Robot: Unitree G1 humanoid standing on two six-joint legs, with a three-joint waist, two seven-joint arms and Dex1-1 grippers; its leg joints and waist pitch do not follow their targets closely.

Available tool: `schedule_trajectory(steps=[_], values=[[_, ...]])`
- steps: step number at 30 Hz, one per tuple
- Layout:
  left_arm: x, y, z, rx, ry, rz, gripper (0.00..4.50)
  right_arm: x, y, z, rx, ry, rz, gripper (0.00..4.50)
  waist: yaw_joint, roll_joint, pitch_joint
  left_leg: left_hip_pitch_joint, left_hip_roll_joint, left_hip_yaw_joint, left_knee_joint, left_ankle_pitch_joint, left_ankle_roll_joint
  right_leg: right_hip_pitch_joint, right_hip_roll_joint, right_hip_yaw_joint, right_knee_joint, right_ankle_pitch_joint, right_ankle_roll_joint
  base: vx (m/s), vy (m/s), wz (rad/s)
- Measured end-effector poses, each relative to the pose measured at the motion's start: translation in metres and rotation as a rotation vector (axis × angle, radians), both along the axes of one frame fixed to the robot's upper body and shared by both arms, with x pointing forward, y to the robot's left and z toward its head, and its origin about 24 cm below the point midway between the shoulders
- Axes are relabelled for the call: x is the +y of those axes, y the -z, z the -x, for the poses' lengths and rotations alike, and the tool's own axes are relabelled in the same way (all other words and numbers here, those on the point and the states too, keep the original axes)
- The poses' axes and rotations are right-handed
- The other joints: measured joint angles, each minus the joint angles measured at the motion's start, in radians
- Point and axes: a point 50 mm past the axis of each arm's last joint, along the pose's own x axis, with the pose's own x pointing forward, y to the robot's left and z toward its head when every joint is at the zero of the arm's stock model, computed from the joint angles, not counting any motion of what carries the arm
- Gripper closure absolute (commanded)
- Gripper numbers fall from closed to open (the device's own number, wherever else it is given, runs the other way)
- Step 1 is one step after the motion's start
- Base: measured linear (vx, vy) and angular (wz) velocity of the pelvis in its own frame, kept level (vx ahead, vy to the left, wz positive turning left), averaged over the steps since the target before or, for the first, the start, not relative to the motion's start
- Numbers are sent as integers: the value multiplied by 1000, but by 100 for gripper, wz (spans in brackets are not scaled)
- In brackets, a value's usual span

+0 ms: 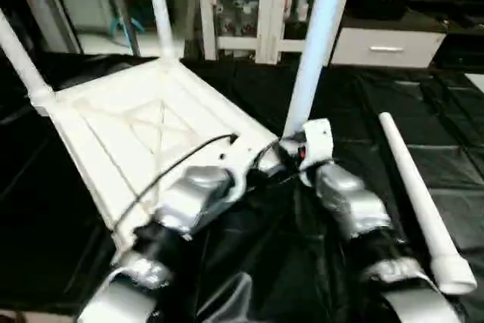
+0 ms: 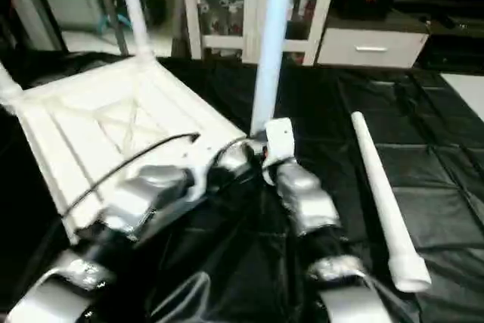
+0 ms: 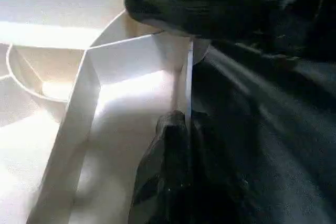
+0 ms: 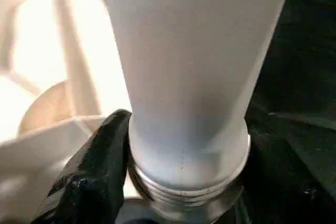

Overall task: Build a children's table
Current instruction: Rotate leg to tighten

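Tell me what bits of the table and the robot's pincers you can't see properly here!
- Upright leg: its top is cut off by the head views' upper edge.
- Its threaded foot: in the right wrist view, a black finger covers one side, so how deeply it sits is unclear.
- Right pincer: from the head, wrist housing blocks it.
- Tabletop: forearms cover the near corner.

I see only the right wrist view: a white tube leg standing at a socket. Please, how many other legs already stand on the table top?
Observer: Two more white tapered plastic tube legs stand upright at the far corners of the upturned white ribbed plastic table top.
Operator: And where is the last one?
Observer: The fourth white tube leg lies loose on the black sheet, on the robot's right side.
Operator: Does something hold the top?
Observer: Yes, the left tool is shut on its thin rim.
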Motion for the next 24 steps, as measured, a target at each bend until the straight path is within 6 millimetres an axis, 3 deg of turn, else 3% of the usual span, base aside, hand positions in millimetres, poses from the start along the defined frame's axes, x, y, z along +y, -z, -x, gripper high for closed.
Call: schedule_trajectory(steps=[4,11,12,19,23,24], values=[[-8,0,-3,-25,-5,-13,450,5,-1,-3,-12,104,21,178,9,1,0,0,0,0,-3,0,0,0,0,1,0,2,-3,0,0,0],[-10,0,-5,-44,11,-21,450,5,1,-4,-41,116,14,178,16,1,0,1,0,0,-7,0,0,-1,0,0,0,-1,1,0,0,0],[-10,0,-6,-46,14,-22,450,3,1,-3,-47,110,13,123,18,2,0,0,0,0,-8,0,0,-1,0,0,0,-1,2,0,0,0],[-11,-2,-10,-79,31,-35,450,-7,4,15,-109,38,2,71,19,5,1,-2,0,0,-9,0,0,-2,0,0,-2,-1,4,0,0,0],[-14,-1,-11,-85,48,-26,450,-15,-14,17,-187,4,24,53,24,7,1,-2,0,0,-11,0,0,-2,0,0,-3,-2,4,0,0,0],[-16,-1,-11,-90,52,-24,423,-17,-19,21,-208,-22,27,47,27,8,1,-2,0,0,-13,0,0,-1,0,0,-5,-2,5,0,0,0]])
